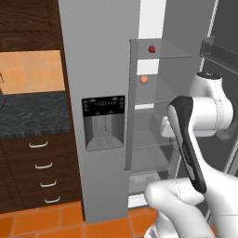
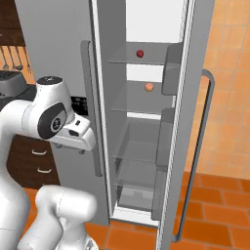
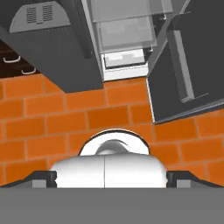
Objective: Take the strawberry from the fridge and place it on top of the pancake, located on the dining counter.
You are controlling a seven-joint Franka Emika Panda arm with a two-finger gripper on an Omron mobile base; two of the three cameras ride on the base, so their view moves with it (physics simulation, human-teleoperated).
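The tall grey side-by-side fridge [image 2: 63,44] stands with its right door open; the tiny dark red strawberry [image 2: 139,53] rests on the top glass shelf [image 2: 146,61], above a small orange round fruit [image 2: 149,87]; the gripper [image 3: 112,177], jaws spread wide and empty, points at the floor; it should lift level with that shelf, enter straight, and avoid the orange fruit.

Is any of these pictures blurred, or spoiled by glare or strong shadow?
Left base view: even flat light, strawberry sharp on its glass shelf. Right base view: bright fridge back wall, no glare hiding the berry. Hand view: tilted, soft shading on the floor, nothing blurred.
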